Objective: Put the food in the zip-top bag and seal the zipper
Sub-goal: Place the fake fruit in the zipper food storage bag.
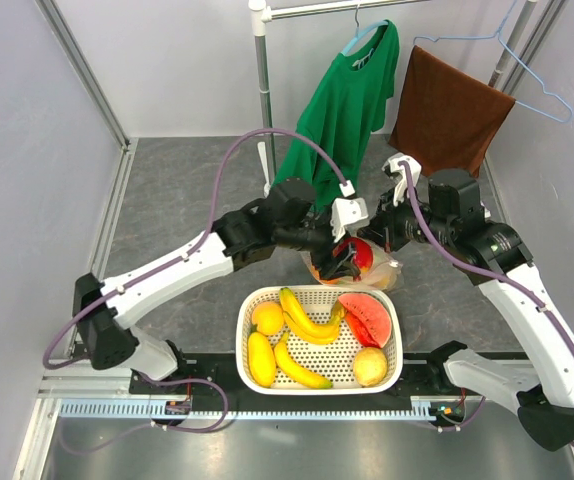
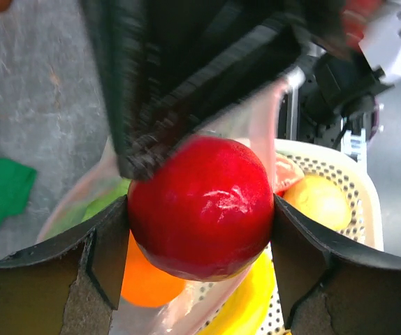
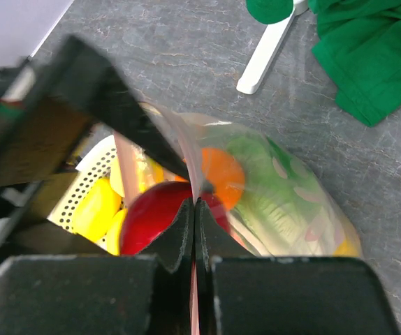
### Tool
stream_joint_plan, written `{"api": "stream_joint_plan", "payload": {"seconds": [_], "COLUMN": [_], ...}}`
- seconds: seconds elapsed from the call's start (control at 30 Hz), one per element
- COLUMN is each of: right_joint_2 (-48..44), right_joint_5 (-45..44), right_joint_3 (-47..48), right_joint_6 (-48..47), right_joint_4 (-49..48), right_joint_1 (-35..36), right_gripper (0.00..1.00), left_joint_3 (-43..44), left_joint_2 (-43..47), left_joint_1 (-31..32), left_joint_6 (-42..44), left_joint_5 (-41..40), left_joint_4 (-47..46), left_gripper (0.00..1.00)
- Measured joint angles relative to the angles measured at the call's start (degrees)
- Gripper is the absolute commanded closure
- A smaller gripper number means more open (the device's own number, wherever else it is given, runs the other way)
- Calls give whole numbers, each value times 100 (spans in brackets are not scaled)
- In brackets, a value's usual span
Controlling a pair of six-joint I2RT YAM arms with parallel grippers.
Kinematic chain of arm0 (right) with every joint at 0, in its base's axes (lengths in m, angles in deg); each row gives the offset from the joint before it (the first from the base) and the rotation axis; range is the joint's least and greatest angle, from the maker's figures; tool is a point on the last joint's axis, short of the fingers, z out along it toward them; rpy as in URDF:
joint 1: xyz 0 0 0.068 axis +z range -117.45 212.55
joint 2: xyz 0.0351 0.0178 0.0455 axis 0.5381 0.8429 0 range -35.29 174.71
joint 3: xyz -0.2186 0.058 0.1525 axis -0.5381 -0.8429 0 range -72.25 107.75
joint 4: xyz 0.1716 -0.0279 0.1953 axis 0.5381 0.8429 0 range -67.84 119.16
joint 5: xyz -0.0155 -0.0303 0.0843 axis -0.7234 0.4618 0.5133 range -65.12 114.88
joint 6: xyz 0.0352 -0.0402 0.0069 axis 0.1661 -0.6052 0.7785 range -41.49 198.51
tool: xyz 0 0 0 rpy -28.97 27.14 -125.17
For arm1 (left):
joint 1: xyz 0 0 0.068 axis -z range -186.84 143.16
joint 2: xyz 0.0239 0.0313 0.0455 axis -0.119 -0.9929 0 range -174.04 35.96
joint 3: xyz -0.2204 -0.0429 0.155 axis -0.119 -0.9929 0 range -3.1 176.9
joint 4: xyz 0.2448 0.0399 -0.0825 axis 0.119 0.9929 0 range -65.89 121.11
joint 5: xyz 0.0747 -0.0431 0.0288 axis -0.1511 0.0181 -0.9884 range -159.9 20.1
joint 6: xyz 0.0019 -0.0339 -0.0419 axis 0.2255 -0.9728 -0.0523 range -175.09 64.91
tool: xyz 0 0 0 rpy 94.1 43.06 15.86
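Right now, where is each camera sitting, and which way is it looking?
Top camera: high behind the arms, looking down at the table; both arms show, meeting beyond the white basket.
Left wrist camera: on the left arm, looking down past the left tool, which clamps a red fruit over the zip-top bag.
Right wrist camera: on the right arm, looking down along the right tool, pinched shut on the bag's rim.
Shared: both wrist views show the red fruit, the orange and the basket.
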Motion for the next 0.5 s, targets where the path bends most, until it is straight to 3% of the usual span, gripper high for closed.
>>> {"api": "stream_joint_plan", "payload": {"seconds": [0.1, 0.17, 0.2, 0.3, 0.5], "right_joint_2": [0, 0, 0, 0, 0], "right_joint_5": [0, -4, -2, -7, -2], "right_joint_3": [0, 2, 2, 2, 2], "right_joint_6": [24, 26, 28, 39, 46], "right_joint_4": [-2, -26, -39, -50, -26], "right_joint_1": [-4, -11, -35, -46, -55], "right_gripper": [100, 100, 100, 100, 100], "left_joint_3": [260, 385, 455, 612, 492], "left_joint_2": [-341, -442, -483, -573, -420], "left_joint_1": [-11, -15, -15, -28, -173], "left_joint_6": [-492, -776, -933, -1327, -1985], "left_joint_5": [-127, -144, -151, -199, -284], "left_joint_4": [-4, 15, 44, 184, 190], "left_gripper": [45, 43, 31, 10, 0]}}
